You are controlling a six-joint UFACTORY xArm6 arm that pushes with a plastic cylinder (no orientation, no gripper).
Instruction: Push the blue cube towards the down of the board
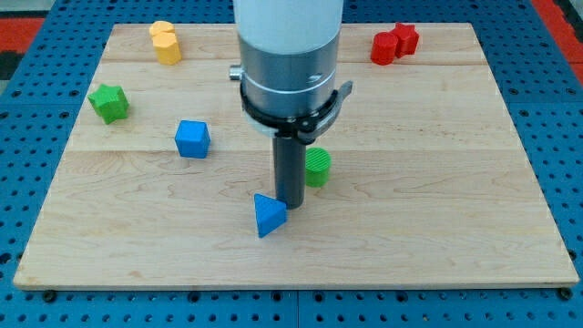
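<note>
The blue cube [192, 138] sits left of centre in the frame, a bright, solid blue block with a lighter top face and darker sides. It stands flat on the wooden board [437, 228], nearly square to the frame, so one flat side faces the frame's bottom; being a cube, it shows no long axis to speak of.

Sweeping from the left: a green star-shaped block [109, 102] lies at the frame's left, above and well apart from the cube. At the upper left there is a yellow block [165, 41], rounded in outline. Past the cube, below centre, a blue triangular block [269, 216] rests with the arm's tip [290, 202] just beside its upper right edge, touching or nearly so. There are no jaws on this arm, only the dark rod hanging from the grey cylinder. Right behind the rod, a green round block [318, 168] peeks out. Upper right, a red block [394, 43], shape hard to read.
</note>
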